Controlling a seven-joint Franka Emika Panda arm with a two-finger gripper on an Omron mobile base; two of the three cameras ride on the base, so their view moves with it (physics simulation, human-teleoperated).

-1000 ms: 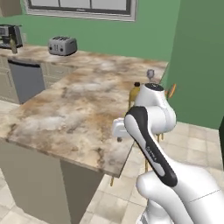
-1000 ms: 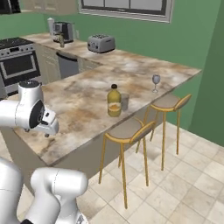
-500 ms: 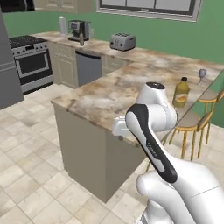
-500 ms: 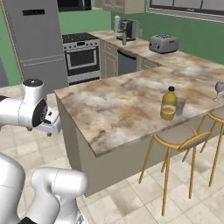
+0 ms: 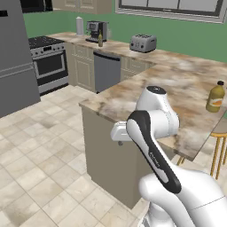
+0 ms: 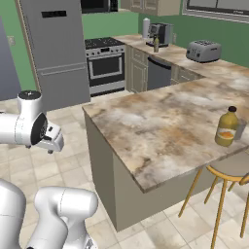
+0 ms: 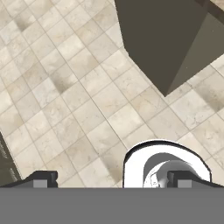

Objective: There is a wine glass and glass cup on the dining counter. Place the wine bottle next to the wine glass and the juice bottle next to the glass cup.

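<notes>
The juice bottle (image 5: pixel 216 96), squat and amber with a black cap, stands near the dining counter's (image 5: pixel 177 88) right edge. It is also in the right base view (image 6: pixel 227 127), with the grey glass cup (image 6: pixel 240 130) just behind it. The slim wine bottle (image 6: pixel 156 44) stands on the far back counter beside the coffee machine (image 6: pixel 163 33); it shows small in the left base view too (image 5: pixel 100 40). The wine glass is out of view. My gripper (image 7: pixel 113 179) hangs open over the floor tiles, off the counter's near corner, holding nothing. Its fingertips (image 7: pixel 41 178) stand wide apart.
A toaster (image 6: pixel 203 50) sits on the back counter. A stove (image 6: pixel 106 65) and a tall grey fridge (image 6: pixel 53 48) line the left wall. A wooden stool (image 6: pixel 228 177) stands under the counter's right side. The counter's dark base (image 7: pixel 166 39) is close ahead of the hand.
The base has swung round, so the whole scene has slid right: stove and fridge have come into view, and the wine glass has left it. The arm's pose and the open gripper look unchanged.
</notes>
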